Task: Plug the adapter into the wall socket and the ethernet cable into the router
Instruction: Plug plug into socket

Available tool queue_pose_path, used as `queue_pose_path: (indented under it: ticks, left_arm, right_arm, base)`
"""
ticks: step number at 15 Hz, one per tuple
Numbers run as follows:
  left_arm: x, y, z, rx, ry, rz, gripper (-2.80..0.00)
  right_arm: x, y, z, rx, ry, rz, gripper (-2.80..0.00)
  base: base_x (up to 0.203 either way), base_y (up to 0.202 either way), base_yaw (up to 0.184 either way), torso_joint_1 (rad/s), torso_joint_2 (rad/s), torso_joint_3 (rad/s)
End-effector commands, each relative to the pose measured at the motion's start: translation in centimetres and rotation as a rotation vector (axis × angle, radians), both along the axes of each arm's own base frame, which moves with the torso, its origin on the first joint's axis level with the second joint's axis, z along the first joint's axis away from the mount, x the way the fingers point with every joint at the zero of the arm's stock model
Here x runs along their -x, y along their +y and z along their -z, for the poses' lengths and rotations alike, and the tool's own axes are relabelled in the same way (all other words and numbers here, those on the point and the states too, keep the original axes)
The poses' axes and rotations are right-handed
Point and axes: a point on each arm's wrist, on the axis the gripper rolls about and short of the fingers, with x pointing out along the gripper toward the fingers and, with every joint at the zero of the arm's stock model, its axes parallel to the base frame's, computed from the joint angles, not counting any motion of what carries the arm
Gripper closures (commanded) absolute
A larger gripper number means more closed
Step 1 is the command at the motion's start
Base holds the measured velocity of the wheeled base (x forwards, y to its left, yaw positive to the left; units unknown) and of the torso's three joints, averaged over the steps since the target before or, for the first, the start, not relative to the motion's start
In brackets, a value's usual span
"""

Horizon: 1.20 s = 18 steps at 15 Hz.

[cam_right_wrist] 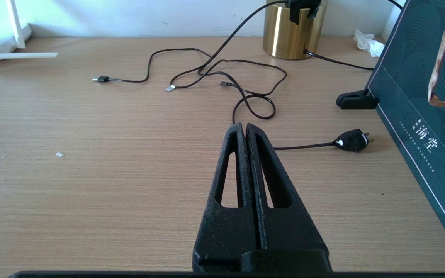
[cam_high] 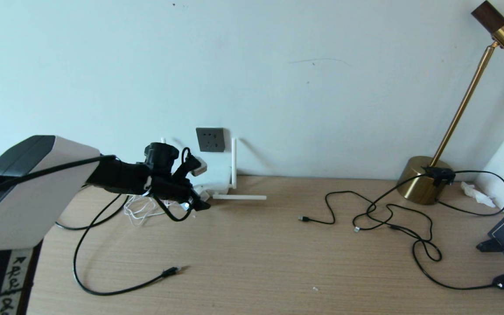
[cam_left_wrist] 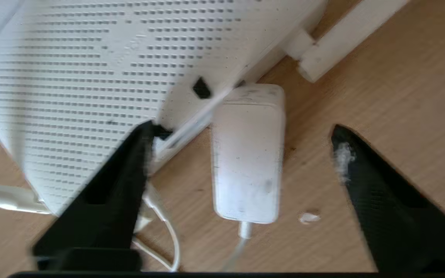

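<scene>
Left gripper (cam_left_wrist: 242,154): reaches in from 9 o'clock of the head view, low over the counter (cam_high: 252,262) just in front of the router; jaws spread wide, one on each side of the adapter, not touching it.
Adapter (cam_left_wrist: 247,154): lies flat on the counter between the open jaws, one end close against the router's edge, its thin white cord (cam_left_wrist: 242,239) leaving the other end.
Router (cam_left_wrist: 91,77): white box with a perforated face, standing against the wall below the wall socket; one antenna (cam_high: 233,162) upright, another (cam_high: 239,197) lying flat on the counter toward 3 o'clock.
Wall socket (cam_high: 210,139): dark grey plate on the wall, at 12 o'clock from the left gripper, nothing plugged in.
Ethernet cable (cam_high: 103,288): black, loops across the counter at 6 o'clock from the left gripper; its plug (cam_high: 171,271) lies free on the wood, well apart from the router.
Right gripper (cam_right_wrist: 245,129): hangs above bare counter at the right side, jaws pressed together, holding nothing.
Thin black cables (cam_high: 387,218): tangled on the counter toward 3 o'clock, running to the brass lamp base (cam_high: 422,181).
Black mains plug (cam_right_wrist: 352,140): lies near a dark teal box (cam_right_wrist: 419,116).
</scene>
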Motion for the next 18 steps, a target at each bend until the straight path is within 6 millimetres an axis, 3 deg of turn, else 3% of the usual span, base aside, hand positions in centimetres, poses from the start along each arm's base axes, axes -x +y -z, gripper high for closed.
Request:
queue_pose_path:
  ticks: [1,10,18]
  left_arm:
    - [-0.2,0.0,0.0,-0.004,-0.003,-0.001,0.0]
    - [0.3,-0.3,0.3,-0.017,0.009,0.014,0.0]
    - [1.3,0.0,-1.9,-0.011,-0.021,0.012,0.0]
  right_arm:
    - [0.0,0.0,0.0,0.0,0.0,-0.001,0.0]
    - [0.0,0.0,0.0,0.0,0.001,0.0,0.0]
    - [0.0,0.0,0.0,0.0,0.0,0.001,0.0]
  base:
    - [0.0,0.0,0.0,0.0,0.0,0.0]
    - [0.0,0.0,0.0,0.0,0.0,0.0]
    - [0.0,0.0,0.0,0.0,0.0,0.0]
